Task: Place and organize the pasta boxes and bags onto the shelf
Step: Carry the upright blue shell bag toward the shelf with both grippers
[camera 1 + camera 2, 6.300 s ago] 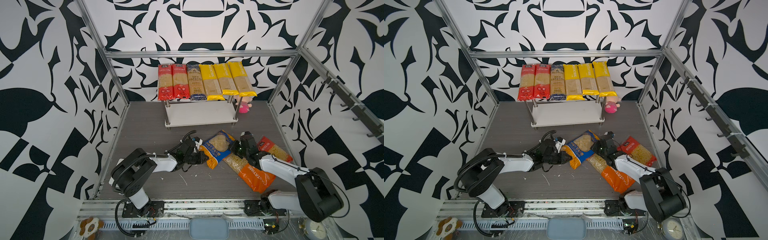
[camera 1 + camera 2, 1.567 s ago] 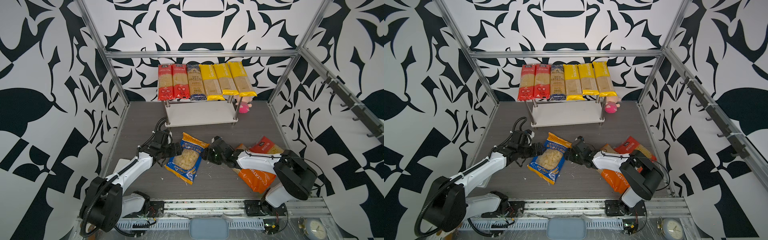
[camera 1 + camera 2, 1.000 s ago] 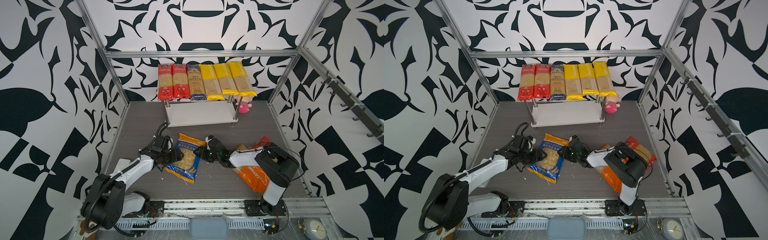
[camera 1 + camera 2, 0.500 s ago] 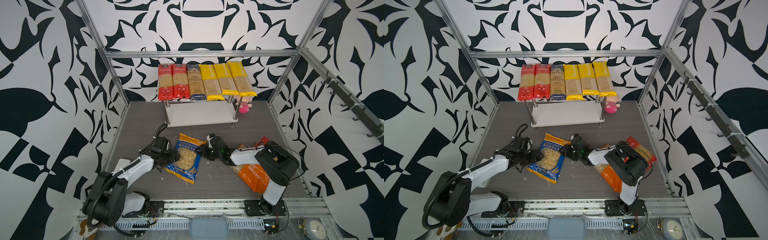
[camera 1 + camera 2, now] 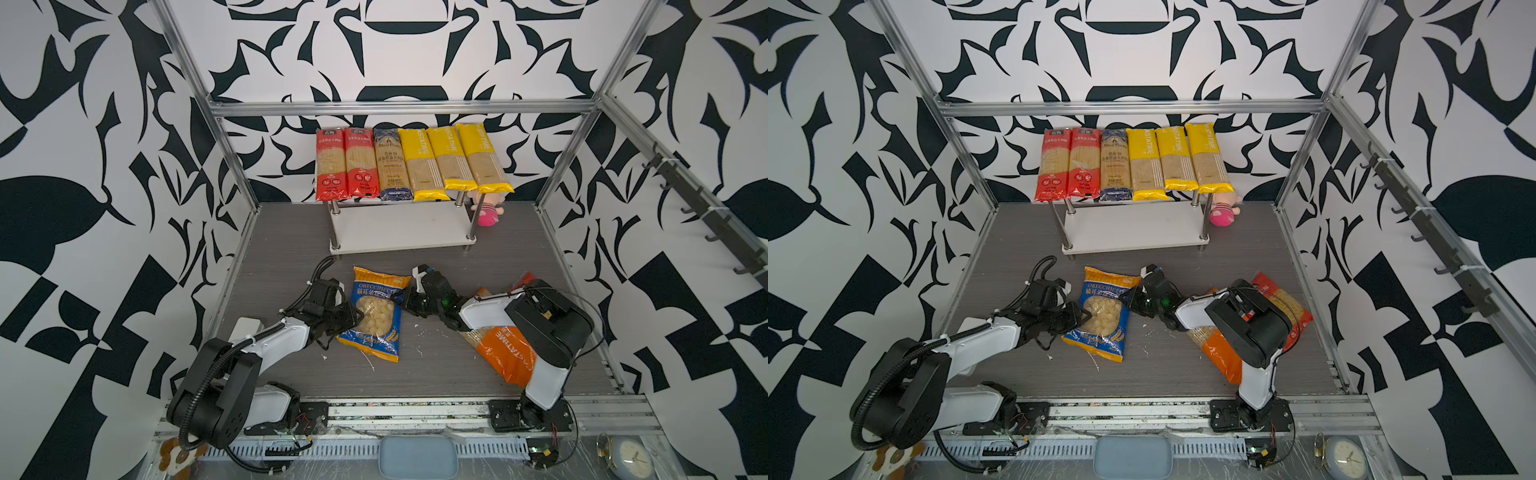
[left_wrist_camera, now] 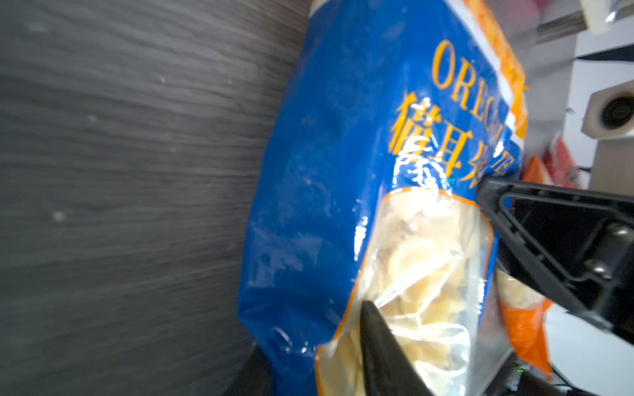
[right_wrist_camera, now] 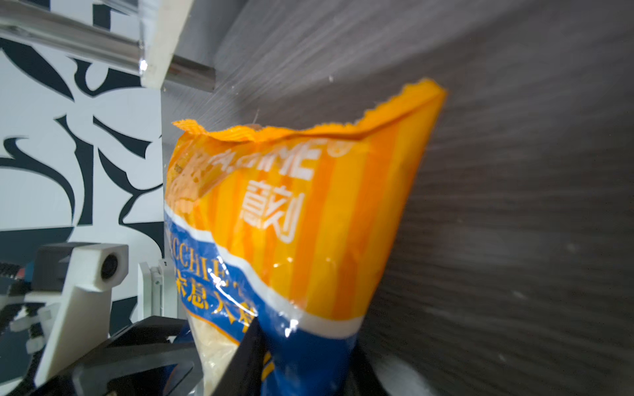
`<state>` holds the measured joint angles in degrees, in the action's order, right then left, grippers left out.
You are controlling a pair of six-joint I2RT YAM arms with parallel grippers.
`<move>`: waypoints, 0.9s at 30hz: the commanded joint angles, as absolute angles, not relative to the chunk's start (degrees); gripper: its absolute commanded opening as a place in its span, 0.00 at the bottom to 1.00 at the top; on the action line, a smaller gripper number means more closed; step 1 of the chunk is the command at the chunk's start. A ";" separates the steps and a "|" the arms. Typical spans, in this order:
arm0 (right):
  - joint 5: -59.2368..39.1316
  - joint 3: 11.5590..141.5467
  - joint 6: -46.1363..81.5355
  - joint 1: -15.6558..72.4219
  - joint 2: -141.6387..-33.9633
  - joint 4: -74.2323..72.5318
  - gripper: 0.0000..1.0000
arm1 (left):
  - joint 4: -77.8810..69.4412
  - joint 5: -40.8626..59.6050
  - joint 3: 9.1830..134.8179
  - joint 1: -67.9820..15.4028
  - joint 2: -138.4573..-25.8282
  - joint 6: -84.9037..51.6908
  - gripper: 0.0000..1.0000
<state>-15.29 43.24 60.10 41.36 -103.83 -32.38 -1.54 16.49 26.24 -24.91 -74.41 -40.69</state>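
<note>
Blue bag: the blue bag point(image 5: 376, 320) point(image 5: 1102, 316) of shell-shaped pasta lies on the dark table point(image 5: 436, 374) in front of the shelf, its orange top end towards the shelf and its clear window facing up.
Left pincer: the left pincer point(image 5: 351, 318) point(image 5: 1077, 318) comes in low from the left and is still part open, closing on the blue bag's left edge, level with the window. In the left wrist view the bag point(image 6: 343, 171) sits between the two black fingers point(image 6: 377, 343).
Right pincer: the right pincer point(image 5: 401, 297) point(image 5: 1129, 300) reaches across from the right and is still part open, closing on the same bag's right edge, nearer the top end. In the right wrist view the bag point(image 7: 308, 223) runs down between its fingers point(image 7: 247, 353).
Orange bag: the orange bag point(image 5: 505, 353) point(image 5: 1219, 353) lies flat on the table, partly under the right arm, apart from the blue one.
Red bag: the red bag point(image 5: 1289, 305) lies behind the right arm, mostly hidden, beside the orange bag.
Shelf: the shelf point(image 5: 399, 228) point(image 5: 1133, 232) stands at the back of the table.
Top board: two red packs point(image 5: 330, 170), a dark blue pack point(image 5: 390, 166) and three yellow packs point(image 5: 451, 160) lie side by side, filling its width.
Doll: a pink doll point(image 5: 486, 212) point(image 5: 1223, 212) sits by the shelf's right rear post.
</note>
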 commanded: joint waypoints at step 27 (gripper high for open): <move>-16.17 47.60 48.45 38.51 -89.37 -32.36 0.03 | -7.76 15.34 29.56 -27.60 -60.96 -37.79 0.04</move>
